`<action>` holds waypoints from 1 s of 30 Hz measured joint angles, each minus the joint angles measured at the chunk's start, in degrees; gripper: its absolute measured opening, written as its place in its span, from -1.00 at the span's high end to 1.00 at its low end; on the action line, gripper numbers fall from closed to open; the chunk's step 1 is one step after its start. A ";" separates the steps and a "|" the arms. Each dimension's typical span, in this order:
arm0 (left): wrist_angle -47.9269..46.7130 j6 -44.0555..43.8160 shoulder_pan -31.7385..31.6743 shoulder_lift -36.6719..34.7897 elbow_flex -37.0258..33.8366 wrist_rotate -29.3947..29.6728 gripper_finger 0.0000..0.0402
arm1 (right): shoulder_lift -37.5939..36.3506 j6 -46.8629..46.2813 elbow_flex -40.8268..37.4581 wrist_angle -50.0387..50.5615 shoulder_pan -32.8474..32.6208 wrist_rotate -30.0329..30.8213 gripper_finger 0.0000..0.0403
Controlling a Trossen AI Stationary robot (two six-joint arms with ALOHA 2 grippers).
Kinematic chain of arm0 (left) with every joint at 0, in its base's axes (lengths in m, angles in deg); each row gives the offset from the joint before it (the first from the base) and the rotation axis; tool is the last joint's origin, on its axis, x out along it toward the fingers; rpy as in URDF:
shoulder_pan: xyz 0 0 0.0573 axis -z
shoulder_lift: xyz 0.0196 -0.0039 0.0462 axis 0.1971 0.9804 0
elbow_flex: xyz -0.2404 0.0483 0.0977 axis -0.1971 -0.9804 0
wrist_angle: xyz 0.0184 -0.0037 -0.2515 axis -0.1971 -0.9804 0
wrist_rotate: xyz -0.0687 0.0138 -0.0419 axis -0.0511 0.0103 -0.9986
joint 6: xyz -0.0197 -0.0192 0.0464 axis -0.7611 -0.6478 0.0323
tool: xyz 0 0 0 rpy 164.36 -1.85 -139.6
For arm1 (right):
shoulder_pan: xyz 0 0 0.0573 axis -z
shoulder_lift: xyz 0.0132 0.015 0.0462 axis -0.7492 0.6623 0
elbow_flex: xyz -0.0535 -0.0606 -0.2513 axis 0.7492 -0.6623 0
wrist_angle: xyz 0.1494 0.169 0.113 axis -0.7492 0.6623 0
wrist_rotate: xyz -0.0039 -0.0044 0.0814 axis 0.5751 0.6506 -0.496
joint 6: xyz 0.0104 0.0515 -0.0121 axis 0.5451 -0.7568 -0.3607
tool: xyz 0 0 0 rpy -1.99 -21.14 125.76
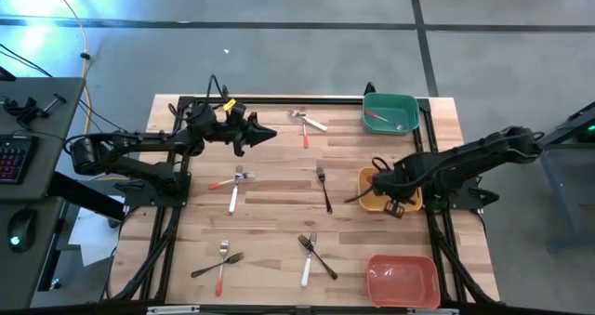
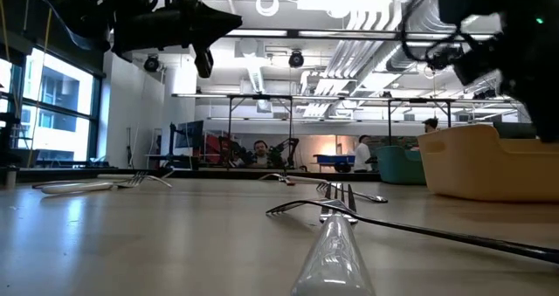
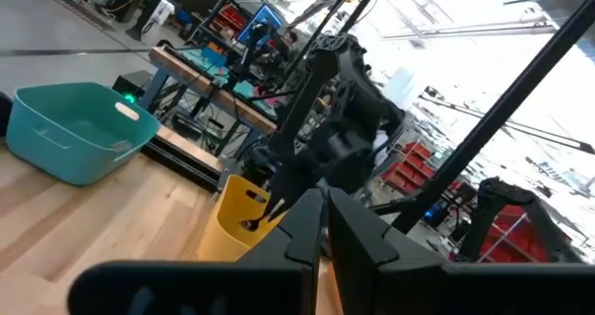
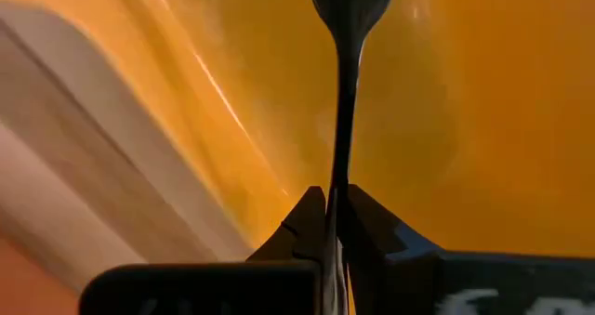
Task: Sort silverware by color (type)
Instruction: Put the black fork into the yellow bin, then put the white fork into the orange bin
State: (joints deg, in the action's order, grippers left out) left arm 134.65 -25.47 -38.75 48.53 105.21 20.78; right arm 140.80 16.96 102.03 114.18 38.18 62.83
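Note:
My right gripper hangs over the yellow bin at the table's right and is shut on a black-handled spoon. The spoon's head shows against the bin's yellow wall. My left gripper is shut and empty, raised above the far left part of the table and pointing right. Forks with red, white and black handles lie flat in loose pairs: far middle, left middle, near left and near middle. A single black fork lies at the centre. My right gripper pinches the spoon's thin black handle between its two fingers. The handle runs along the fingers and straight out ahead of them. The spoon is lifted, with its head inside the yellow bin. How far back the handle reaches is hidden by the fingers.
A green bin at the far right corner holds a red-handled utensil. A red bin sits at the near right corner. Black frame rails run along the table's left, far and right edges. In the low view a pale-handled fork lies close to the camera.

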 joint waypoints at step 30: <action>-28.60 13.83 -10.50 -3.16 0.02 -14.92 0.96 | -0.49 -12.02 9.56 -4.37 -2.36 10.79 0.83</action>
State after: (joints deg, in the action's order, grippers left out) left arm 106.04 -11.64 -49.25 45.37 105.23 5.86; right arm 140.31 4.95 111.59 109.81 35.82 73.61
